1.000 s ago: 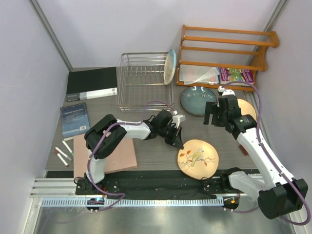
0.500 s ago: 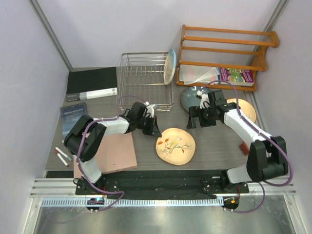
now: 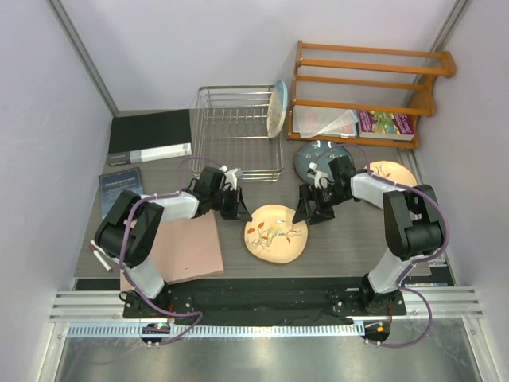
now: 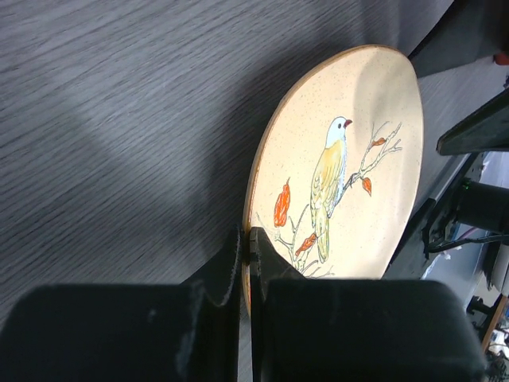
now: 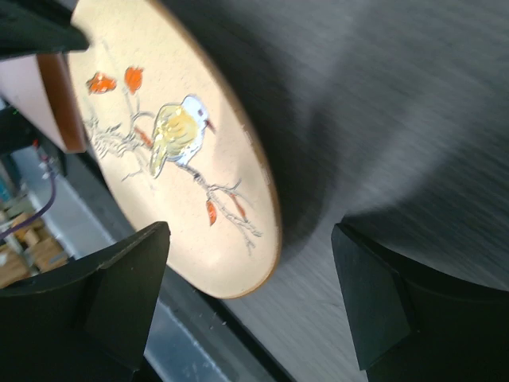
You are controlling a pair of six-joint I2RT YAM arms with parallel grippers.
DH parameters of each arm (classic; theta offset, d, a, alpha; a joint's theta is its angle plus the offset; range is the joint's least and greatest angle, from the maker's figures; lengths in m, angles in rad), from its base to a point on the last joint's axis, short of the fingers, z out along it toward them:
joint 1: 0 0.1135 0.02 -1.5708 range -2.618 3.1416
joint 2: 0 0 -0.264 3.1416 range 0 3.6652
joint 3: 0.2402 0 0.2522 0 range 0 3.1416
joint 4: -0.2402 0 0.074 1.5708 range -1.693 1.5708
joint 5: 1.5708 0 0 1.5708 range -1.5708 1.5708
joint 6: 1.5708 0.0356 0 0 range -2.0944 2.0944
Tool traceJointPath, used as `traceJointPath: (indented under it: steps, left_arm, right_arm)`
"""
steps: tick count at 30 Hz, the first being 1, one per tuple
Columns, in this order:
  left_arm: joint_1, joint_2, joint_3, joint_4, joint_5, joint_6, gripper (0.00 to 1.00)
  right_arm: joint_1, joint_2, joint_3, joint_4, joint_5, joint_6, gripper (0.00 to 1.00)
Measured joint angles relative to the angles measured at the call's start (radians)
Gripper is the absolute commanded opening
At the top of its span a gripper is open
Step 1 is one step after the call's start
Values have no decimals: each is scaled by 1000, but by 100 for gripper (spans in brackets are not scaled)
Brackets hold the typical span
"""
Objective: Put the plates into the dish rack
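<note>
Four plates show. One cream plate (image 3: 277, 109) stands upright at the right end of the single dish rack (image 3: 235, 89). A teal plate (image 3: 312, 153) and an orange plate (image 3: 395, 171) lie on the table (image 3: 350, 239). The left gripper (image 3: 238, 208) is clamped on the rim of the bird plate (image 3: 274, 233) at mid-table. The right gripper (image 3: 310, 215) has its jaws apart just beside that plate's right edge.

Inventory, task items:

1. Dish rack (image 3: 236, 88): chrome wire basket, rectangular, thin grid bars. Stands at back of table (image 3: 350, 239), left of centre. One plate loaded.
2. Plate, cream and light blue (image 3: 277, 109): upright on edge at rack's right end.
3. Plate, yellow-orange, bird on branch (image 3: 275, 232): face up, tilted, shadow beneath. Left rim pinched in my left gripper (image 3: 237, 208). In front of rack.
4. Plate, dark teal glaze (image 3: 314, 155): flat on table, right of rack, partly hidden.
5. Plate, orange-yellow (image 3: 398, 171): flat, right of teal one, partly hidden.
</note>
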Motion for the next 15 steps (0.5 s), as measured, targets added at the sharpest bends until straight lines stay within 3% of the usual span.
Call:
traceJointPath:
  steps: [9,15]
  left_arm:
    - [5,0,-41,82,10,-38,0]
    - [1,-1,-58,124,8,-61,0]
  right_arm:
    - [-4,84,-69,48,-271,40,79]
    - [-9,95,-98,115,-311,139,71]
